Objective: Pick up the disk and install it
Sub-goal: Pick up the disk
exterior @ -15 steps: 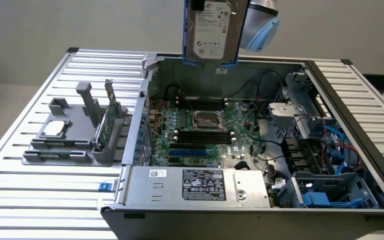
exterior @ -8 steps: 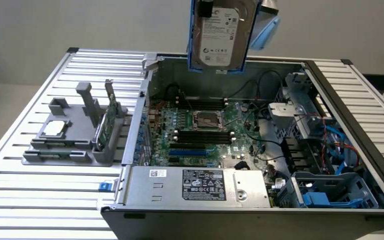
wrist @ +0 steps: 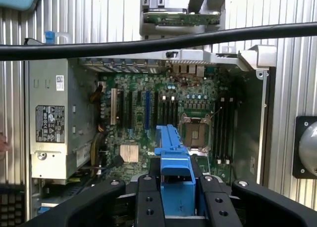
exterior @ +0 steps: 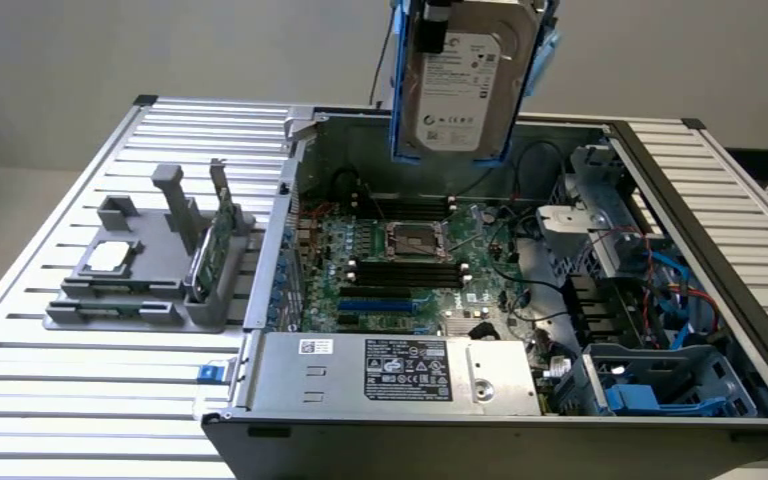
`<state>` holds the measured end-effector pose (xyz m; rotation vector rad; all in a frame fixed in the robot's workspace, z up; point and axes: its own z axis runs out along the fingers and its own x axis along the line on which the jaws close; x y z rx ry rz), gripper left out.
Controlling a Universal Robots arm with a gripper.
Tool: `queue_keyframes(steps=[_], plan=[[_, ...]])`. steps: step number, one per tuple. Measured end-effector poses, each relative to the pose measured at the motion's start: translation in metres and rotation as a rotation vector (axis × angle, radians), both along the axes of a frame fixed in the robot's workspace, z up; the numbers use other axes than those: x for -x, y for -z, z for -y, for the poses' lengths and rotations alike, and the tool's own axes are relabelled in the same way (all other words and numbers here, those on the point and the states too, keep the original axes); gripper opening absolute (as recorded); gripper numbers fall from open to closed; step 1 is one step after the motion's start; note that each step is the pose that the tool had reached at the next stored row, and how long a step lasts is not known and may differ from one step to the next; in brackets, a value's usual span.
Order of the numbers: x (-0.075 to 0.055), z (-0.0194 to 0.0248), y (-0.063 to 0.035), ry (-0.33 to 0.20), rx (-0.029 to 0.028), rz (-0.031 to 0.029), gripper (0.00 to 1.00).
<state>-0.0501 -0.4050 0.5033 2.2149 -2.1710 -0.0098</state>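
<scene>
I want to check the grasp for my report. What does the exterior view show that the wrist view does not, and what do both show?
Exterior view: the disk, white label facing the camera, hanging above the open computer case.
Wrist view: the gripper shut on the disk's blue rail, and a black cable crossing in front.
Both: the motherboard with its processor socket, the power supply and the slatted table.
</scene>
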Motion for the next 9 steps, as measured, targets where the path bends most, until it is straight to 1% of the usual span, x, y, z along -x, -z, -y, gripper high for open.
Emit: queue_keyframes(steps=[5,9], plan=[[-0.011,0.0158,0.0009,0.0,0.0,0.0,0.33],[-0.022,0.0261,0.0015,0.0,0.0,0.0,0.33]])
